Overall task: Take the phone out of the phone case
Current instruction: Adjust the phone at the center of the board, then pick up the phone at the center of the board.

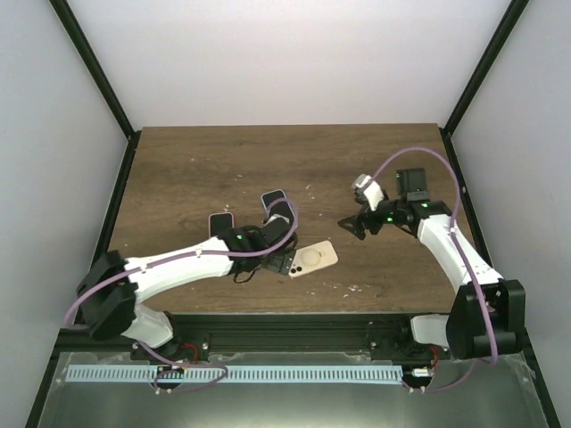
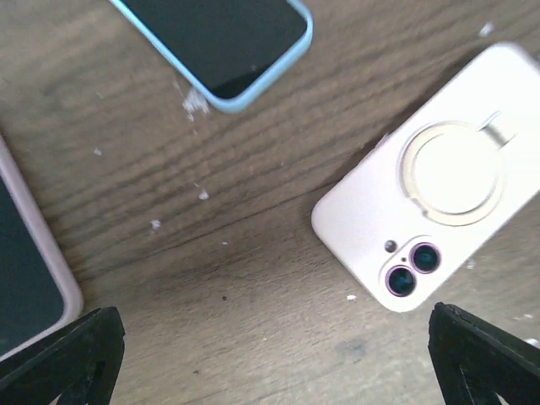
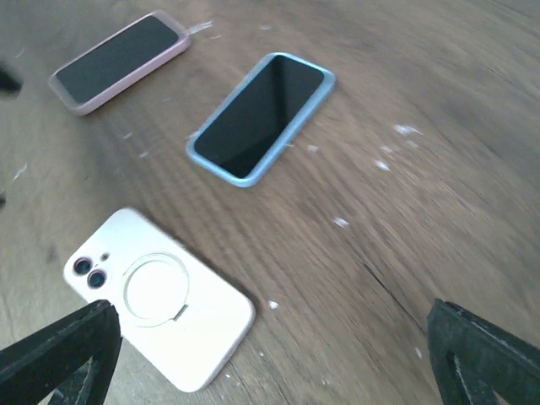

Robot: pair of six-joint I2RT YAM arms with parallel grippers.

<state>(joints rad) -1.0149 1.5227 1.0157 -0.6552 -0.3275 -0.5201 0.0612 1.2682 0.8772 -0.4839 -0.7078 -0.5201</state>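
Note:
A phone in a cream case (image 1: 313,259) with a ring on its back lies face down at the table's front centre. My left gripper (image 1: 264,267) is open and empty just left of its camera end; in the left wrist view (image 2: 274,371) the cream-cased phone (image 2: 430,186) lies ahead to the right, not touched. My right gripper (image 1: 354,227) is open and empty, hovering right of the phone; it shows in the right wrist view (image 3: 270,371) with the cream-cased phone (image 3: 160,295) at lower left.
A phone in a blue case (image 1: 273,197) lies face up behind my left arm, also seen by the left wrist (image 2: 228,42) and right wrist (image 3: 261,114). A phone in a pink case (image 1: 220,221) lies to its left (image 2: 25,278) (image 3: 118,59). White crumbs dot the wood.

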